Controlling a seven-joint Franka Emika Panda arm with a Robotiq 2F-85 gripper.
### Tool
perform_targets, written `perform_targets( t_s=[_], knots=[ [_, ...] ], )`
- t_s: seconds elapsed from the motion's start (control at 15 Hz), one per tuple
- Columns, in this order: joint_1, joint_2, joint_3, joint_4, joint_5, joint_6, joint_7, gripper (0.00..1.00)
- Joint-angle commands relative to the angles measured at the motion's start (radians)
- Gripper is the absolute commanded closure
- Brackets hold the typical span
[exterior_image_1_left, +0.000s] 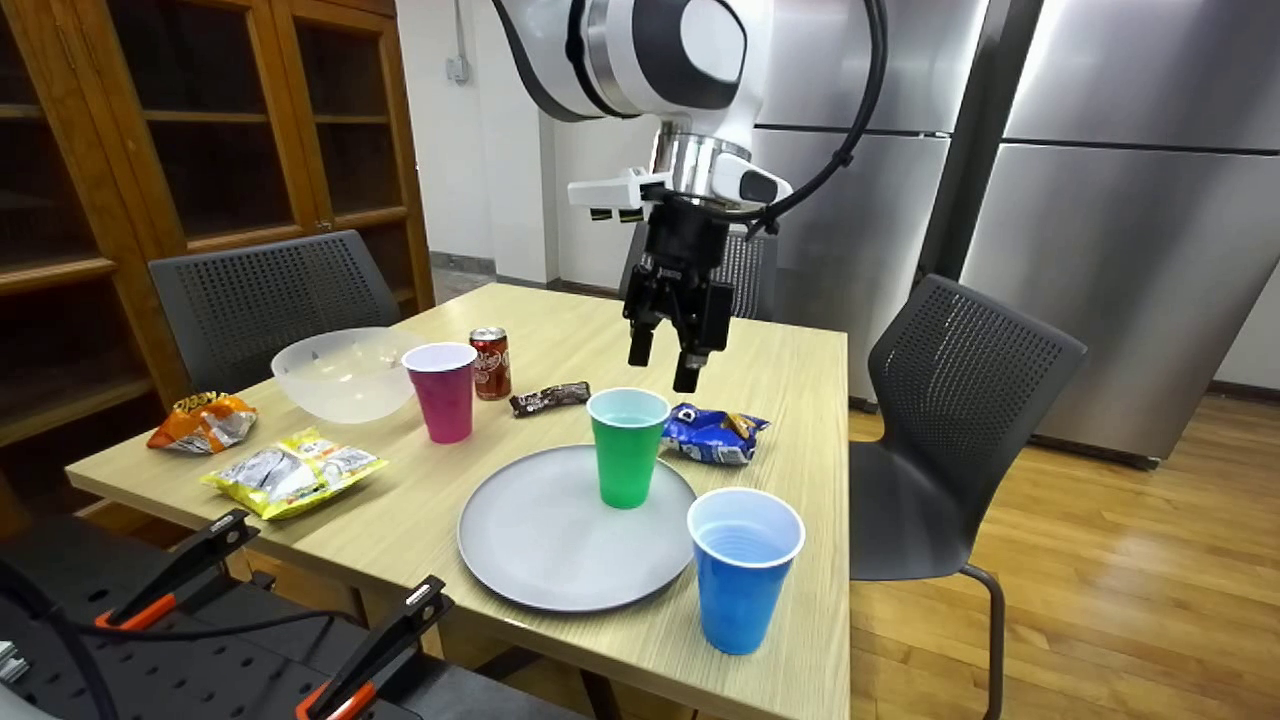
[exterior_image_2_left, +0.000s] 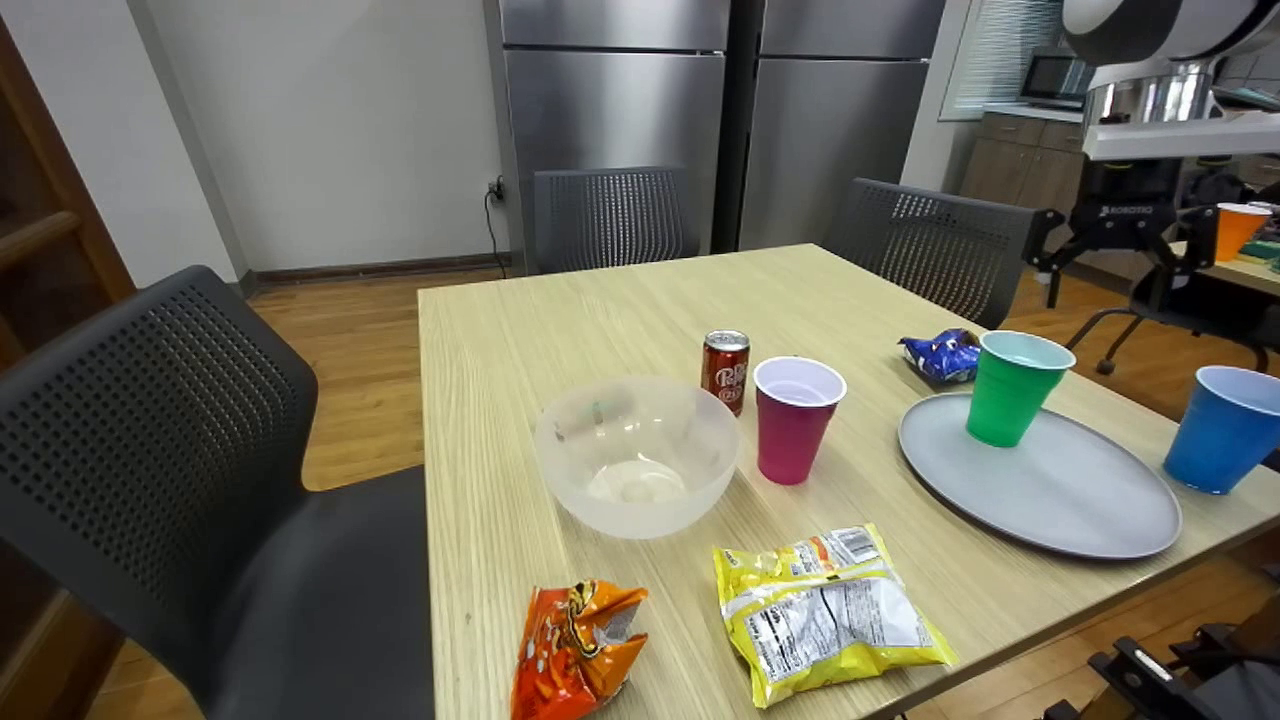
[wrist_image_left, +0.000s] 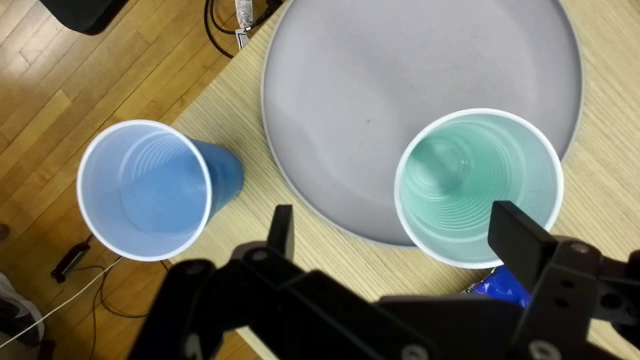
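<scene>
My gripper (exterior_image_1_left: 662, 372) hangs above the table with its jaws wide apart and nothing between them. In the wrist view the gripper (wrist_image_left: 393, 220) frames bare table and plate edge, and its right finger overlaps the rim of the green cup (wrist_image_left: 465, 150); contact does not show. That cup (exterior_image_1_left: 628, 465) stands upright on the grey plate (exterior_image_1_left: 560, 560). A blue cup (exterior_image_1_left: 738, 600) stands on the table beside the plate, near the corner. Behind the green cup lies a crumpled blue snack bag (exterior_image_1_left: 712, 433), mostly hidden by the gripper in the wrist view.
A magenta cup (exterior_image_1_left: 443, 395), a soda can (exterior_image_1_left: 491, 365), a dark candy wrapper (exterior_image_1_left: 550, 398) and a frosted bowl (exterior_image_2_left: 640, 490) share the table. Yellow (exterior_image_2_left: 835, 620) and orange (exterior_image_2_left: 580, 650) snack bags lie by its edge. Chairs surround it, including a dark chair (exterior_image_1_left: 960, 400).
</scene>
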Motion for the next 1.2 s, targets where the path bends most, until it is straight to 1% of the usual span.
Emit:
perform_targets(
  t_s=[0.0, 0.2, 0.4, 0.8, 1.13],
  knots=[
    [-0.028, -0.096, -0.016, -0.088, -0.04, 0.016, -0.013, 0.0],
    [-0.051, -0.126, -0.038, -0.124, -0.055, 0.029, -0.004, 0.0],
    [-0.076, -0.137, -0.053, -0.146, -0.043, 0.041, 0.005, 0.0],
    [-0.109, -0.106, -0.069, -0.152, -0.029, 0.065, 0.017, 0.0],
    [-0.125, -0.112, -0.097, -0.172, -0.053, 0.062, 0.027, 0.0]
  ],
)
